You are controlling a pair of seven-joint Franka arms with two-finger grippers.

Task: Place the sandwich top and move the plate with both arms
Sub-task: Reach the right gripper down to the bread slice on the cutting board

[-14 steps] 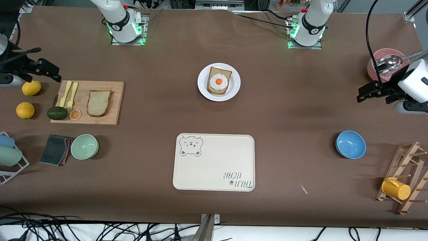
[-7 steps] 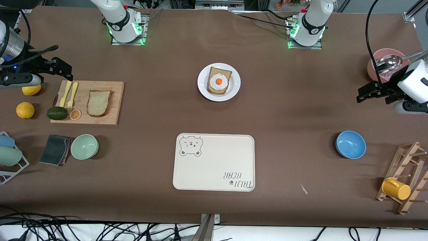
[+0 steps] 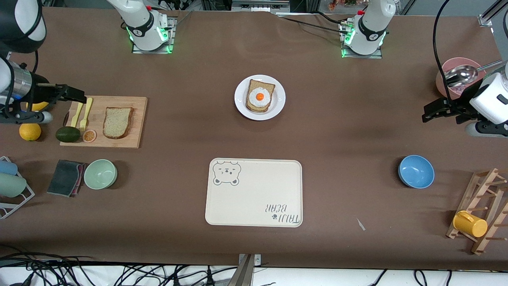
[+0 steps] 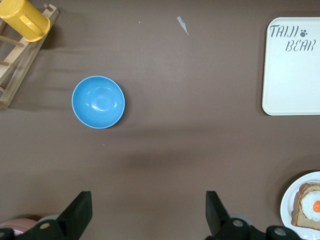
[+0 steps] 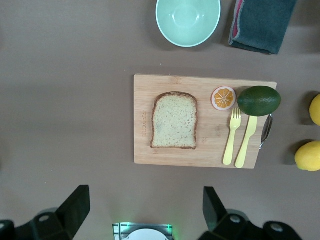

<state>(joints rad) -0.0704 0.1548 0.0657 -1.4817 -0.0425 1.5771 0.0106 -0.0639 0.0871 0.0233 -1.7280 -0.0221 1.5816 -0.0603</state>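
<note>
**Awaiting pickup: sandwich top on board, both grippers empty**

Listing runs from the right arm's end of the table to the left arm's end.

- Right gripper [image 3: 77, 95]: held in the air over the cutting board's [image 3: 139, 119] edge, jaws spread wide, nothing grasped; judged to be lining up for the bread.
- Sandwich top [image 3: 118, 122]: laid flat on the board, untouched. Beside it are found a fork and knife [image 3: 82, 111], an orange slice [image 3: 89, 136] and an avocado [image 3: 68, 134]; these may crowd a grasp on that side.
- Plate [image 3: 241, 104]: set mid-table between the arm bases, carrying an egg-topped slice [image 3: 260, 96].
- Tray [image 3: 254, 192]: nearer the camera than the plate, bare.
- Blue bowl [image 3: 416, 171]: well apart.
- Left gripper [image 3: 430, 111]: waiting, jaws released, near a pink bowl [image 3: 446, 67].
</note>
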